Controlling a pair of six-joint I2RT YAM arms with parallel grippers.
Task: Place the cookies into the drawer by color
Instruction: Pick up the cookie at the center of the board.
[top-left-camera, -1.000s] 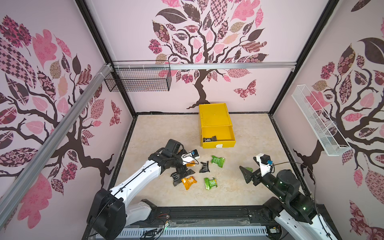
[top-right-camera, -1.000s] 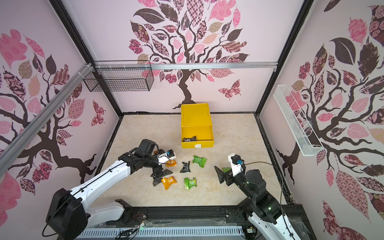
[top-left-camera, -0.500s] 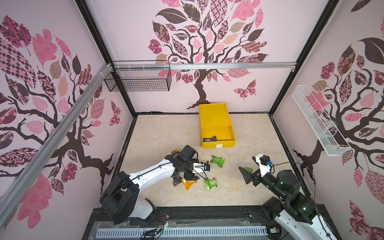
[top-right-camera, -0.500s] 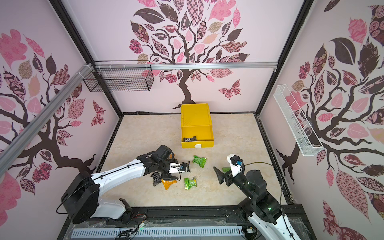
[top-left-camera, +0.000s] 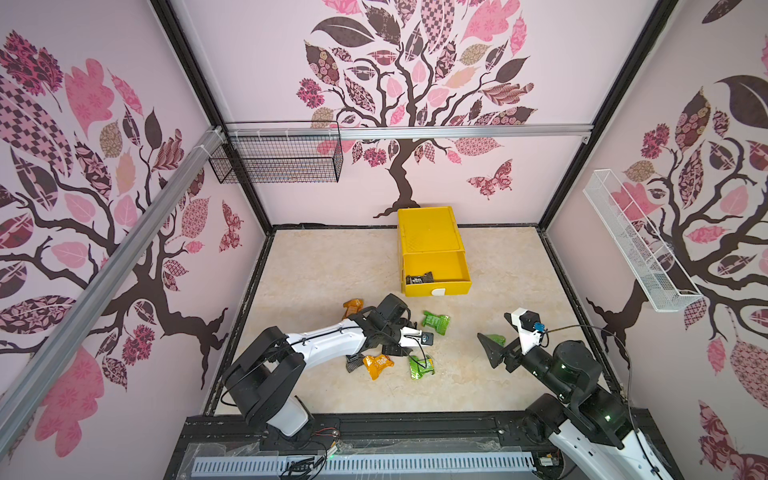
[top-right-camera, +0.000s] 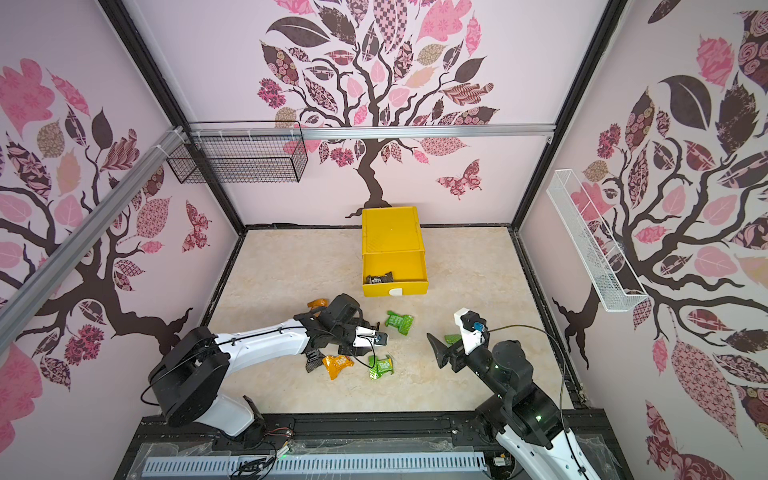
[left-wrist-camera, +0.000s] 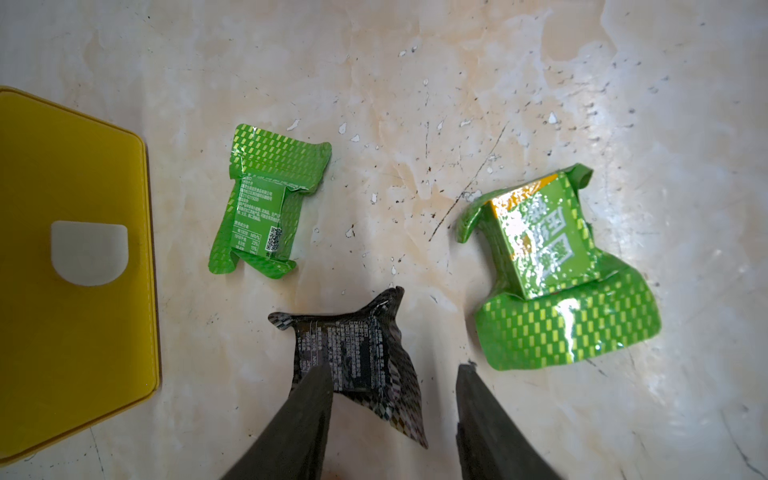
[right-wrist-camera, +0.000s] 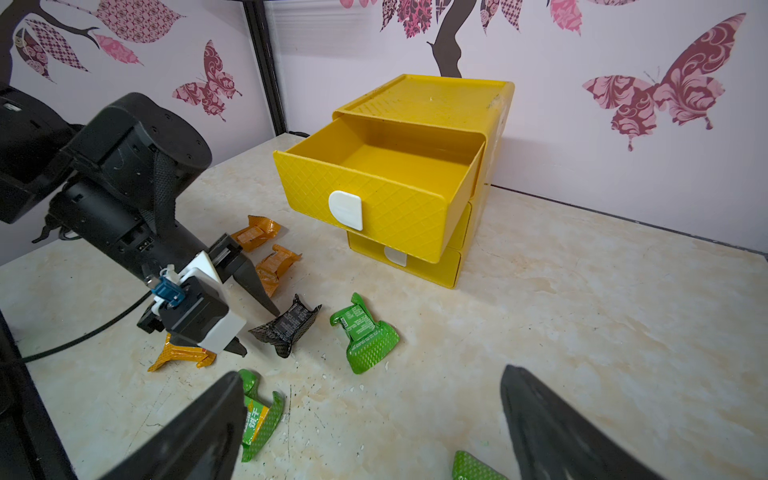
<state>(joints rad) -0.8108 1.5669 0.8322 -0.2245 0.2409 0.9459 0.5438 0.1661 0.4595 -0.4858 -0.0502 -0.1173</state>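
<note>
Yellow drawer (top-left-camera: 428, 232) unmoved at the back wall, top tray pulled out, one black cookie (top-left-camera: 419, 277) lying inside. Left gripper (left-wrist-camera: 394, 368) reaching further toward mid-floor than a second ago, jaws narrower yet apart, straddling one edge of a second black packet (left-wrist-camera: 349, 349) between a flat green cookie (left-wrist-camera: 262, 199) and a boxier green packet (left-wrist-camera: 548, 266); right gripper (right-wrist-camera: 372, 372) as before, spread wide, hovering over another green wrapper (top-left-camera: 494, 340). Left arm overhanging a third black wrapper (top-left-camera: 353, 365) beside an orange cookie (top-left-camera: 377, 365).
</note>
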